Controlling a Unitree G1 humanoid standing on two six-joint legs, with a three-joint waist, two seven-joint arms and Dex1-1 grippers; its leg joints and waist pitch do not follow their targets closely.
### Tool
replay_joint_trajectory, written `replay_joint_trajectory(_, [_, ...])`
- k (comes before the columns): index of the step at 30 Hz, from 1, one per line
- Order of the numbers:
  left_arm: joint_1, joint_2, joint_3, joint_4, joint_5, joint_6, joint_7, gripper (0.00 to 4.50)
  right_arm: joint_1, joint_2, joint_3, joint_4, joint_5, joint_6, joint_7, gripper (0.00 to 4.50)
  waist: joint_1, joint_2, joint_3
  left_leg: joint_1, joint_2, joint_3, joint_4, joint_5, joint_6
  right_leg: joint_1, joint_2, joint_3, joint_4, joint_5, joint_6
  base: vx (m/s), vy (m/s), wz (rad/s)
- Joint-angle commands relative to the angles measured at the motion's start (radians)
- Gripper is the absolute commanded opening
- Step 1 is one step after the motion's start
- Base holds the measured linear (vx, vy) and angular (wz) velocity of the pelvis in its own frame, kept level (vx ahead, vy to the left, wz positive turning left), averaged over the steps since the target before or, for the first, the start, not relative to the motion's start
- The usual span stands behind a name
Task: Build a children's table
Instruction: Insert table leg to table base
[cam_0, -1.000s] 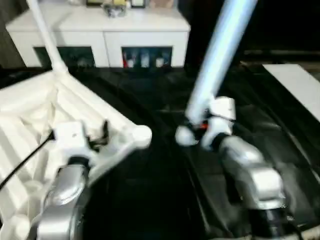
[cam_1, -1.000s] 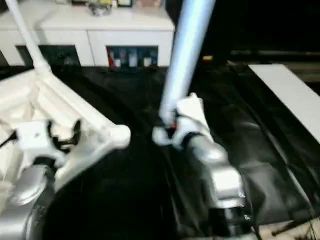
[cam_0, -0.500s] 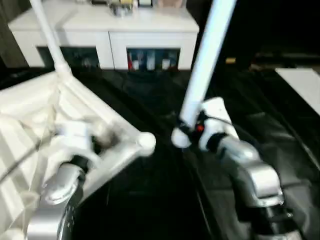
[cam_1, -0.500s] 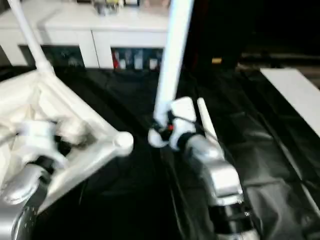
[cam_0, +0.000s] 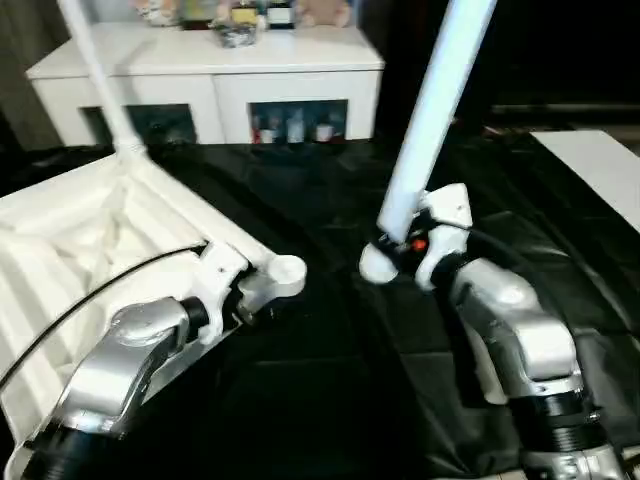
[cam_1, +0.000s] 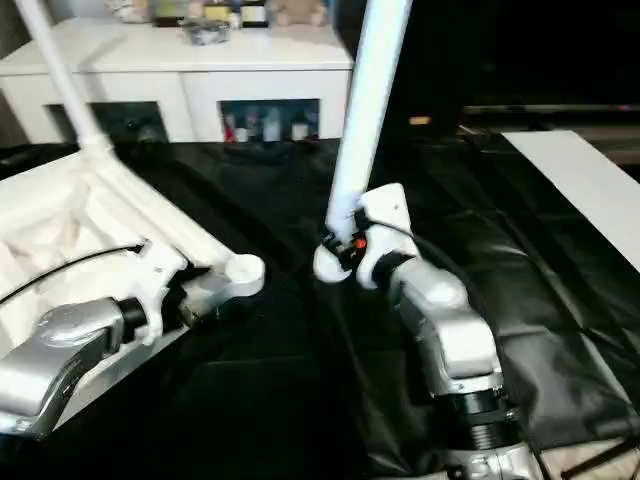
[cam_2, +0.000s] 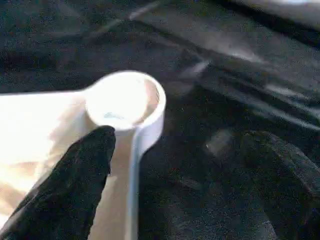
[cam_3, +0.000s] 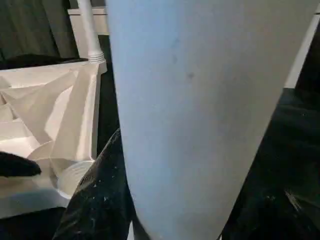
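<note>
Right hand (cam_0: 408, 248): centre of the frame, clamped around the thick lower end of 1 loose table leg (cam_0: 430, 110). The leg rises steeply to the upper edge of the frame; its rounded threaded end (cam_0: 376, 264) hangs just above the black cloth (cam_0: 330, 400).

Left hand (cam_2: 165, 165): left of centre, fingers spread. 1 black finger (cam_2: 70, 185) lies on the ribbed underside of the tabletop next to the corner socket (cam_0: 286, 270); the other is off the rim over the cloth. Whether it presses on the plastic cannot be told.

Tabletop (cam_0: 70, 250): white plastic, upside down, left half of the frame, resting on the cloth-covered desk. Its near corner socket is open and empty, near the threaded end but apart from it.

Fitted leg (cam_0: 95, 70): 1, standing upright from the tabletop's far corner, upper left of the frame.

White cabinet (cam_0: 210, 80): upper centre, glass doors, small items on top.

Handling, as a judgement: hollow moulded plastic, light and stiff, with a smooth and probably slippery surface. The long leg will lever against a low grip, so hold it close to the thick end. Steady the tabletop by its ribs or rim beside the socket; being light, it may slide or turn on the cloth during screwing.
</note>
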Motion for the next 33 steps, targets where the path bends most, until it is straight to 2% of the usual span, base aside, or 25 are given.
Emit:
replay_joint_trajectory(1, [-0.027, 0.016, 0.003, 0.017, 0.015, 0.043, 0.011, 4.09, -0.018, -0.016, 0.003, -0.007, 0.011, -0.011, 0.022, 1.85, 0.001, 0.019, -0.054, 0.007, 0.054, -0.02, -0.092, -0.235, -0.038, 0.024, -0.074, 0.04, -0.096, -0.212, -0.191, 0.0, 0.0, 0.0])
replay_joint_trajectory(2, [-0.033, 0.022, 0.009, 0.012, 0.005, 0.07, 0.011, 4.02, -0.015, -0.023, 0.007, -0.009, 0.011, -0.01, 0.03, 1.85, -0.001, 0.016, -0.054, 0.007, 0.054, -0.019, -0.092, -0.229, -0.037, 0.025, -0.072, 0.039, -0.095, -0.196, -0.196, 0.0, 0.0, 0.0])
replay_joint_trajectory(5, [-0.016, 0.046, 0.027, -0.083, -0.053, 0.186, -0.007, 3.85, -0.008, -0.041, 0.013, -0.021, 0.02, 0.001, 0.057, 1.85, -0.001, 0.022, -0.062, 0.004, 0.056, -0.015, -0.086, -0.163, -0.022, 0.03, -0.07, 0.036, -0.082, -0.079, -0.231, 0.0, 0.0, 0.0])
replay_joint_trajectory(6, [-0.014, 0.047, 0.029, -0.092, -0.057, 0.198, -0.006, 3.85, -0.007, -0.042, 0.014, -0.022, 0.021, 0.001, 0.059, 1.85, 0.0, 0.022, -0.064, 0.001, 0.056, -0.012, -0.084, -0.146, -0.012, 0.03, -0.067, 0.033, -0.079, -0.019, -0.243, 0.0, 0.0, 0.0])
replay_joint_trajectory(8, [0.0, 0.045, 0.054, -0.147, -0.064, 0.269, 0.029, 3.53, 0.002, -0.048, 0.02, -0.034, 0.02, 0.008, 0.069, 1.85, 0.001, 0.03, -0.07, 0.002, 0.055, -0.009, -0.078, -0.101, 0.004, 0.03, -0.062, 0.031, -0.072, 0.08, -0.257, 0.032, 0.014, -0.02])
replay_joint_trajectory(10, [0.018, 0.051, 0.068, -0.203, -0.059, 0.338, 0.06, 3.32, 0.011, -0.051, 0.023, -0.042, 0.018, 0.008, 0.074, 1.85, 0.003, 0.028, -0.076, -0.003, 0.055, -0.007, -0.07, -0.03, 0.032, 0.033, -0.061, 0.028, -0.064, 0.196, -0.268, 0.0, 0.0, 0.0])
replay_joint_trajectory(11, [0.021, 0.051, 0.069, -0.21, -0.057, 0.348, 0.065, 3.32, 0.011, -0.05, 0.023, -0.04, 0.017, 0.007, 0.074, 1.85, 0.004, 0.027, -0.075, -0.005, 0.053, -0.006, -0.069, -0.021, 0.041, 0.033, -0.061, 0.028, -0.066, 0.204, -0.269, 0.0, 0.0, 0.0])
replay_joint_trajectory(12, [0.023, 0.05, 0.071, -0.215, -0.056, 0.356, 0.069, 3.18, 0.01, -0.049, 0.024, -0.039, 0.017, 0.007, 0.073, 1.85, 0.006, 0.028, -0.071, -0.005, 0.053, -0.004, -0.07, -0.034, 0.047, 0.031, -0.061, 0.028, -0.069, 0.179, -0.269, 0.0, 0.0, 0.0])
replay_joint_trajectory(15, [0.032, 0.051, 0.077, -0.25, -0.061, 0.409, 0.093, 2.97, 0.009, -0.049, 0.031, -0.037, 0.017, 0.004, 0.074, 1.85, 0.007, 0.029, -0.066, 0.0, 0.057, -0.004, -0.076, -0.102, 0.035, 0.028, -0.063, 0.029, -0.077, 0.082, -0.266, 0.0, 0.0, 0.0])
replay_joint_trajectory(16, [0.04, 0.057, 0.074, -0.269, -0.063, 0.435, 0.102, 2.86, 0.01, -0.048, 0.035, -0.037, 0.018, 0.003, 0.076, 1.85, 0.008, 0.03, -0.06, 0.002, 0.058, -0.004, -0.081, -0.153, 0.021, 0.024, -0.063, 0.03, -0.083, -0.001, -0.259, 0.0, 0.0, 0.0])
replay_joint_trajectory(20, [0.073, 0.054, 0.079, -0.321, -0.067, 0.497, 0.125, 2.5, 0.005, -0.045, 0.04, -0.033, 0.014, 0.0, 0.077, 1.85, 0.005, 0.03, -0.055, 0.004, 0.06, -0.006, -0.088, -0.219, -0.002, 0.02, -0.064, 0.033, -0.09, -0.101, -0.242, 0.0, 0.0, 0.0])
replay_joint_trajectory(26, [0.091, 0.06, 0.063, -0.31, -0.043, 0.502, 0.151, 2.08, 0.002, -0.043, 0.046, -0.03, 0.012, -0.005, 0.077, 1.85, 0.006, 0.028, -0.056, 0.001, 0.058, -0.007, -0.089, -0.207, -0.002, 0.018, -0.063, 0.034, -0.093, -0.109, -0.224, 0.0, 0.0, 0.0])
replay_joint_trajectory(28, [0.097, 0.063, 0.059, -0.306, -0.039, 0.497, 0.155, 1.69, 0.001, -0.042, 0.049, -0.029, 0.012, -0.007, 0.078, 1.85, 0.006, 0.027, -0.057, -0.001, 0.057, -0.007, -0.089, -0.193, 0.0, 0.018, -0.063, 0.035, -0.093, -0.087, -0.222, 0.0, 0.0, 0.0])
replay_joint_trajectory(30, [0.102, 0.069, 0.049, -0.3, -0.034, 0.486, 0.154, 1.65, -0.001, -0.042, 0.051, -0.028, 0.012, -0.008, 0.078, 1.85, 0.006, 0.028, -0.058, -0.002, 0.057, -0.007, -0.088, -0.179, 0.003, 0.019, -0.063, 0.034, -0.091, -0.068, -0.222, 0.0, 0.0, 0.0])
replay_joint_trajectory(31, [0.105, 0.069, 0.047, -0.296, -0.032, 0.475, 0.156, 1.63, -0.002, -0.041, 0.051, -0.027, 0.012, -0.009, 0.078, 1.85, 0.006, 0.025, -0.058, -0.001, 0.057, -0.006, -0.087, -0.174, 0.005, 0.019, -0.062, 0.034, -0.09, -0.056, -0.224, 0.0, 0.0, 0.0])
replay_joint_trajectory(32, [0.105, 0.069, 0.047, -0.295, -0.031, 0.473, 0.156, 1.4, -0.002, -0.041, 0.051, -0.027, 0.012, -0.009, 0.078, 1.85, 0.007, 0.026, -0.058, -0.002, 0.056, -0.006, -0.087, -0.17, 0.006, 0.019, -0.063, 0.034, -0.09, -0.052, -0.225, 0.0, 0.0, 0.0])
replay_joint_trajectory(33, [0.105, 0.069, 0.047, -0.293, -0.031, 0.469, 0.157, 1.4, -0.002, -0.041, 0.051, -0.026, 0.012, -0.01, 0.078, 1.85, 0.006, 0.026, -0.058, -0.002, 0.057, -0.006, -0.087, -0.171, 0.007, 0.018, -0.063, 0.034, -0.09, -0.05, -0.226, 0.0, 0.0, 0.0])
